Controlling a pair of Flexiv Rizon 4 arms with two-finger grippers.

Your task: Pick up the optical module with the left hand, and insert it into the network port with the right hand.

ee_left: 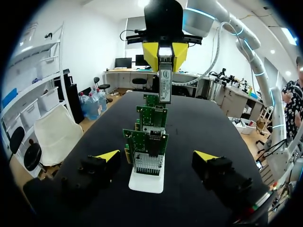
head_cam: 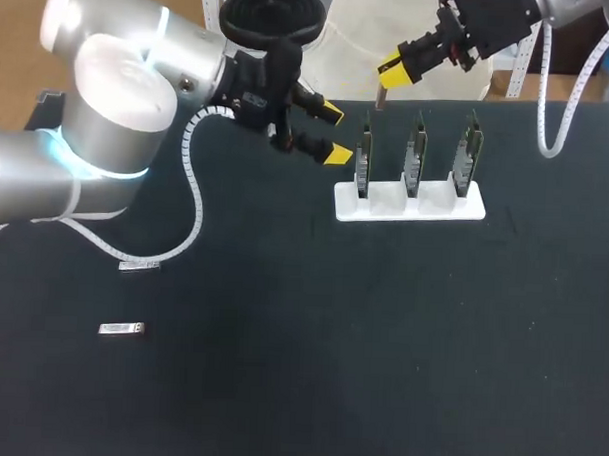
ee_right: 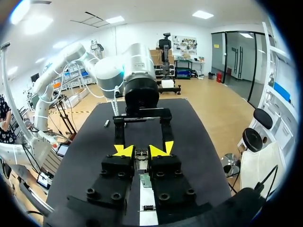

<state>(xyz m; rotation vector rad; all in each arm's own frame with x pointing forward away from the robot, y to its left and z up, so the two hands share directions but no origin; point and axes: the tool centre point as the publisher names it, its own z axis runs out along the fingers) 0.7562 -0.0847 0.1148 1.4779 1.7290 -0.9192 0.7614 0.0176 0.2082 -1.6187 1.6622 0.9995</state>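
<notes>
Black matte table (head_cam: 381, 341) fills the head view; white rack (head_cam: 408, 204) near its far edge, three green boards (head_cam: 415, 152) upright in it; left gripper (head_cam: 335, 134) just beside the rack's end, fingers spread, nothing between them; right gripper (ee_left: 164, 51) above the end board, clamped on the optical module (ee_left: 164, 80), which hangs upright; two small silver modules (head_cam: 139, 267) lie on the table's left.

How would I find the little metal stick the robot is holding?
Find the white stand holding three upright green boards on the black table. Above its left-end board, the right gripper pinches the optical module upright; two spare modules lie flat instead.
</notes>
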